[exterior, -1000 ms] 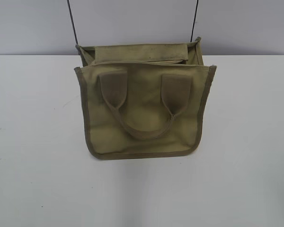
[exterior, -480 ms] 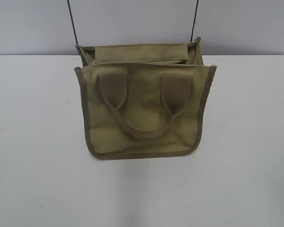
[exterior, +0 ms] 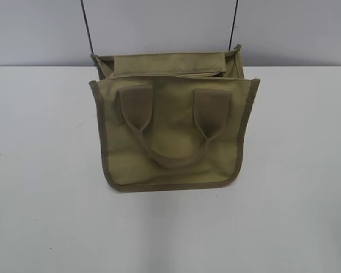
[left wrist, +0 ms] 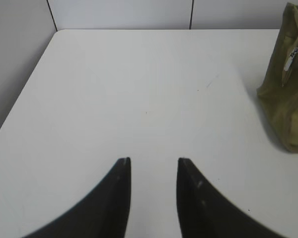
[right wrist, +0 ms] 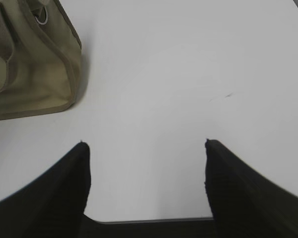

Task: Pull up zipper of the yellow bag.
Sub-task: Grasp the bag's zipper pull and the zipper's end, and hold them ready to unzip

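Note:
The yellow bag (exterior: 170, 131) stands on the white table, its face with the U-shaped handle toward the exterior camera and its top open at the back. In the left wrist view the bag's side (left wrist: 288, 99) shows at the right edge with a small silver zipper slider (left wrist: 291, 58) hanging on it. In the right wrist view the bag's corner (right wrist: 35, 69) is at the upper left, with a metal ring near its top. My left gripper (left wrist: 154, 159) is open and empty over bare table, left of the bag. My right gripper (right wrist: 145, 144) is wide open and empty, right of the bag. Neither gripper shows in the exterior view.
The white table (exterior: 295, 199) spreads around the bag. A grey wall stands behind it, with two thin dark cables (exterior: 86, 25) running up it. The table's left edge (left wrist: 20, 94) and near edge (right wrist: 149, 220) show in the wrist views.

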You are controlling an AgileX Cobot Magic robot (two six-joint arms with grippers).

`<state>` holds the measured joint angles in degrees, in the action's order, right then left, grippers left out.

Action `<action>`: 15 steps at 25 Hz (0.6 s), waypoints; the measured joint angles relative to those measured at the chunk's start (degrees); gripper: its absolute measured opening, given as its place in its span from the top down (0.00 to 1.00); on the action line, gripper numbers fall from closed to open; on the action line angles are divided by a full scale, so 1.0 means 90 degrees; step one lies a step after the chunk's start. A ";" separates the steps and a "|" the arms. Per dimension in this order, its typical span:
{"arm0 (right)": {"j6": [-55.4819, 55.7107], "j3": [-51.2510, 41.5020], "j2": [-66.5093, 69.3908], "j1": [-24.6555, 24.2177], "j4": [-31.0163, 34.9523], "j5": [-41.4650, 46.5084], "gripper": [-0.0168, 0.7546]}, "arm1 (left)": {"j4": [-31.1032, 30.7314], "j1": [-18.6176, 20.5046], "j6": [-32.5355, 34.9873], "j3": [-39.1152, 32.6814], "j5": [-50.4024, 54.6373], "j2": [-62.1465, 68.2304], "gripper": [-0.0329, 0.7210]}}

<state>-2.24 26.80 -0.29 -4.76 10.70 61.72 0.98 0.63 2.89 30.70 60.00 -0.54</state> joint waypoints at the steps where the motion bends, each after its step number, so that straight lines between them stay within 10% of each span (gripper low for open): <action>1: 0.0000 0.0000 0.0000 0.0000 0.0000 0.0000 0.30 | 0.0000 0.0000 0.0000 0.0006 -0.0007 0.0000 0.63; 9: 0.0000 0.0000 0.0000 0.0000 0.0000 0.0000 0.30 | 0.0029 0.0000 0.0000 0.0115 -0.2016 0.0409 0.12; 15: 0.0000 0.0000 0.0000 0.0000 0.0000 0.0000 0.30 | 0.0106 0.0000 0.0000 0.0026 -0.4297 0.1825 0.19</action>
<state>-2.24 26.80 -0.29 -4.76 10.70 61.72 1.93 0.63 2.89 30.94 21.33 15.88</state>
